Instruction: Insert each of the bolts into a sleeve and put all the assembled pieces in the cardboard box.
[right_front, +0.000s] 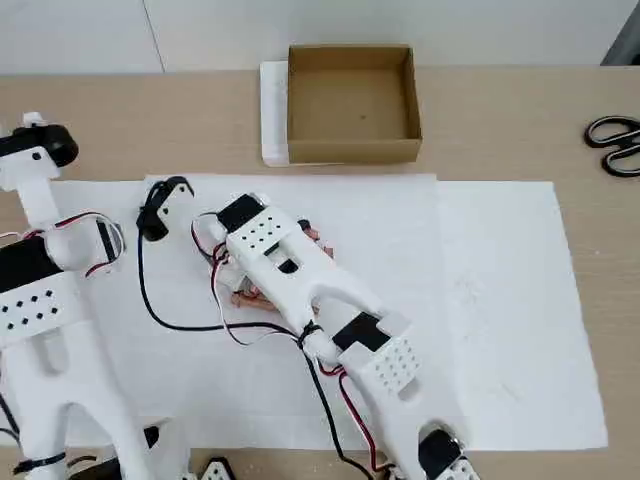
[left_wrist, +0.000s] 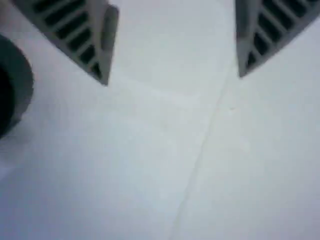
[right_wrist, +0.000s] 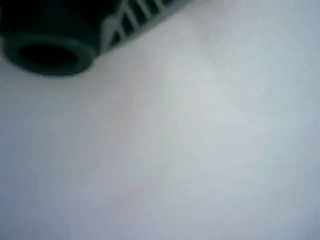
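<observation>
Cardboard box (right_front: 350, 145), brown, square and open-topped, sits at the far side of the table on a white foam slab (right_front: 272, 110). Its floor is bare, with nothing in it. White paper (right_front: 500, 300) covers the table in front of it, at least two sheets meeting along a straight seam, and one pair of black-handled scissors (right_front: 615, 145) lies on the bare wood off to the side. The left gripper (left_wrist: 172, 75) hangs over the paper with its two grey ribbed jaws spread wide and nothing between them. A dark rounded piece (left_wrist: 12, 85) lies just beside one jaw, too blurred to name. The right gripper (right_wrist: 125, 22) is low over the paper, and one sleeve (right_wrist: 47, 55), a dark hollow tube with its round mouth showing, lies right against it. I cannot tell whether the gripper has hold of it. From above, a few small copper-pink pieces (right_front: 245, 293) show on the paper under the right arm, well short of the box and mostly hidden, so I cannot count them.
</observation>
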